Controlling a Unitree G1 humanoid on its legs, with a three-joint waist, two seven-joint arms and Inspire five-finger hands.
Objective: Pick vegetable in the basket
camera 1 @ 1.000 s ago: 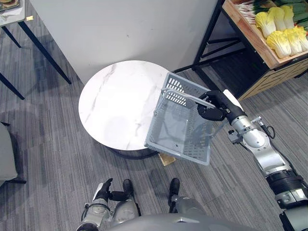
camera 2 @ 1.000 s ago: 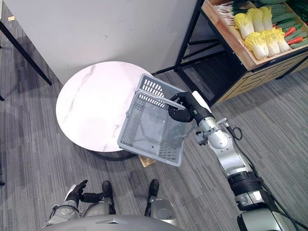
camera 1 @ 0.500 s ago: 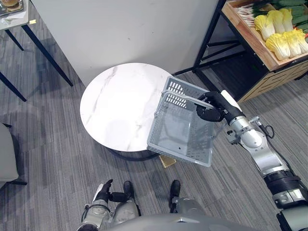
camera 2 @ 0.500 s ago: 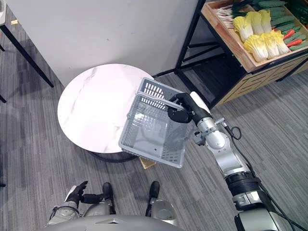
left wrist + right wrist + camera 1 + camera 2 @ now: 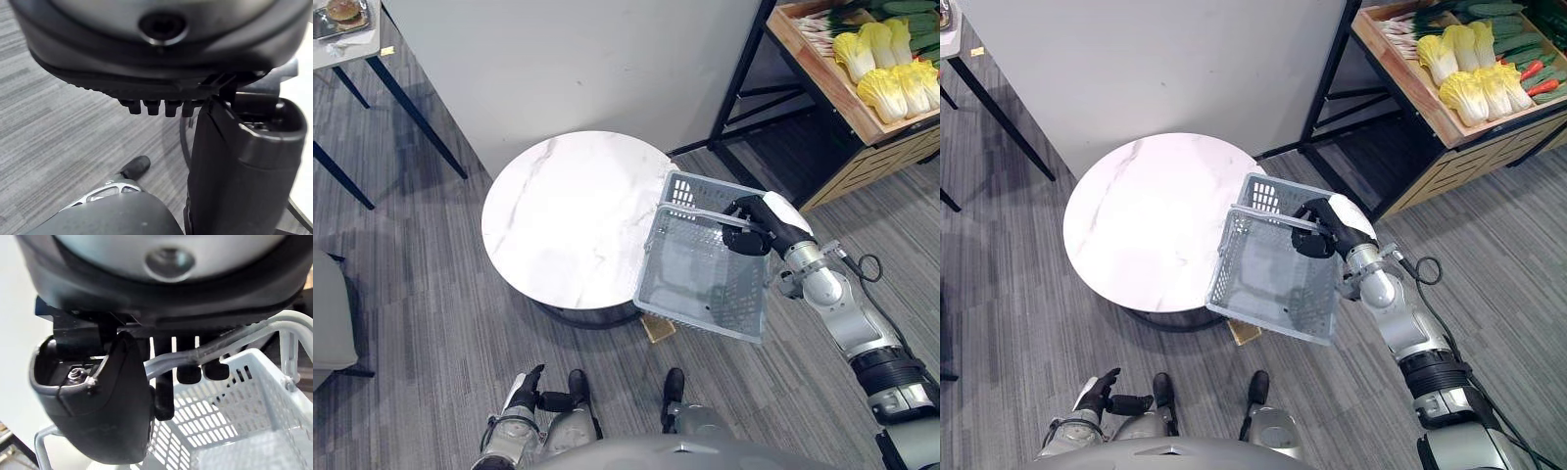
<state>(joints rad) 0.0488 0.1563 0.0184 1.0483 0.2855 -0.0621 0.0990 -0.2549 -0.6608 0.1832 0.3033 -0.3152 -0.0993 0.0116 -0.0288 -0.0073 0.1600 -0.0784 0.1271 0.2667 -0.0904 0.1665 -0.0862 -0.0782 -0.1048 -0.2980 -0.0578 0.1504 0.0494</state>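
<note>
My right hand (image 5: 754, 227) is shut on the handle (image 5: 234, 340) of an empty grey plastic basket (image 5: 705, 264), which hangs tilted just past the right edge of the round white marble table (image 5: 568, 215). In the right wrist view the fingers (image 5: 188, 369) curl over the handle and the basket's slotted wall (image 5: 230, 421) shows below. Yellow napa cabbages (image 5: 891, 69) lie on the wooden shelf at the upper right, well away from the basket. My left hand (image 5: 521, 392) hangs low at the lower left, fingers relaxed, holding nothing.
The wooden shelf (image 5: 1430, 108) also carries green onions, cucumbers and carrots (image 5: 1538, 70), and stands on a black metal frame (image 5: 744, 78). A white wall panel (image 5: 578, 59) rises behind the table. A black-legged side table (image 5: 352, 59) stands at upper left. A small wooden block (image 5: 654, 326) lies beneath the table.
My right hand has carried the basket to the right, off the table top, and it now hangs more level. The view has shifted slightly. The left hand has stayed put.
</note>
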